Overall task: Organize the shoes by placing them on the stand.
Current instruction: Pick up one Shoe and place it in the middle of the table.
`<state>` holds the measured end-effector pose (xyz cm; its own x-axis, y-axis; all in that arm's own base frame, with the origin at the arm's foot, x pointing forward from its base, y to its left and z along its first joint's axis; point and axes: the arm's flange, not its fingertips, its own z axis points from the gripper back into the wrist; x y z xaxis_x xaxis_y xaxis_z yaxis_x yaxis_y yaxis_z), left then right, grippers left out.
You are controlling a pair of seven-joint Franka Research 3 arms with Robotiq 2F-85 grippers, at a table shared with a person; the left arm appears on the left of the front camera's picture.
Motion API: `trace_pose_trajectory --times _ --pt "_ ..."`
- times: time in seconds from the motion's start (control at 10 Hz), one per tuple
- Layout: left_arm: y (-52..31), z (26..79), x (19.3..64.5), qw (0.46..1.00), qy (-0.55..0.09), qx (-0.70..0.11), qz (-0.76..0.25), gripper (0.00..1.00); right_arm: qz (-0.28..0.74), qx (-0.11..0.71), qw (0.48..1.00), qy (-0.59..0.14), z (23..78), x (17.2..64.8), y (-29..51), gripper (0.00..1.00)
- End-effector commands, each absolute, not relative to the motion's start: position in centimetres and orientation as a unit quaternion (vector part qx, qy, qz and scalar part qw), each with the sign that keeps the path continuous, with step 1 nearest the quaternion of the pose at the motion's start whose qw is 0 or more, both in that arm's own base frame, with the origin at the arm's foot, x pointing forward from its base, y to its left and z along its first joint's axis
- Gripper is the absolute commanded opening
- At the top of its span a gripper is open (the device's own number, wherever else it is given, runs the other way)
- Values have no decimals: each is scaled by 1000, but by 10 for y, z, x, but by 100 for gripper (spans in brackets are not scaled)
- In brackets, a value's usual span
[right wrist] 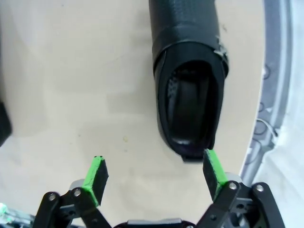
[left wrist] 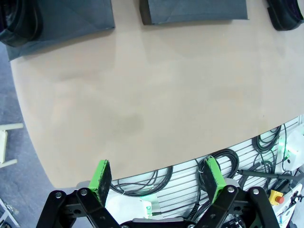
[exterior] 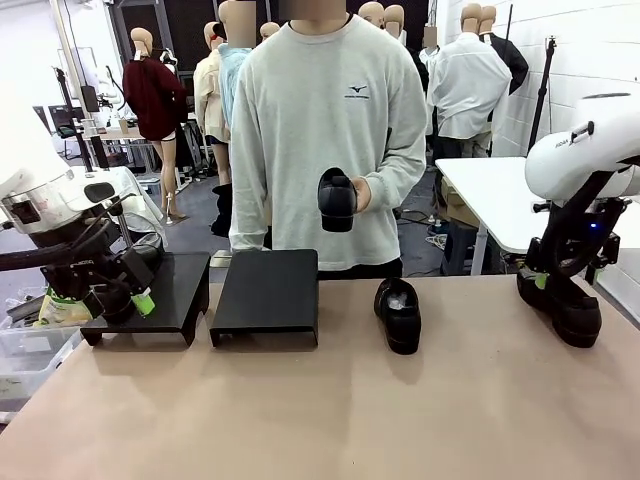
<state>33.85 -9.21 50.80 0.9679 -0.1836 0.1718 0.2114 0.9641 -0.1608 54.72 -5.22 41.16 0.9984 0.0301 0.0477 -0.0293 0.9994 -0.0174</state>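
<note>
Your right end effector (right wrist: pixel 154 175) hangs released above the surface (right wrist: pixel 71 95), one green pad (right wrist: pixel 214 171) beside, perhaps touching, the heel of a black shoe (right wrist: pixel 190 95), not yet lined up to grasp. Your left end effector (left wrist: pixel 156 178) is spread, empty. The person's hand (exterior: pixel 362 192) offers another shoe (exterior: pixel 337 200) beyond the stands (exterior: pixel 268 290).

Bright, even indoor light, probably from overhead, leaves only soft, faint shadows on the table (exterior: pixel 300 420) beneath the stands (exterior: pixel 268 290) and the middle shoe (exterior: pixel 399 315). The front view is sharp. Both wrist views bow at their edges. The right-hand shoe (right wrist: pixel 187 57) looks slightly soft, its inside dark.
</note>
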Motion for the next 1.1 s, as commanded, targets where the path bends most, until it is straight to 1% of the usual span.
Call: trace_pose_trajectory --times 0.0,0.2,0.6,1.0 --pt "-91 507 338 987 -77 -98 -104 100 39 36 999 -9 411 561 -66 100" --pt "-91 507 338 987 -77 -98 -104 100 69 39 997 3 405 570 -65 100" --pt "-91 507 338 987 -77 -98 -104 100 79 22 996 24 396 577 -55 100" --pt "-91 507 338 987 -77 -98 -104 100 72 29 997 15 398 582 -40 100"
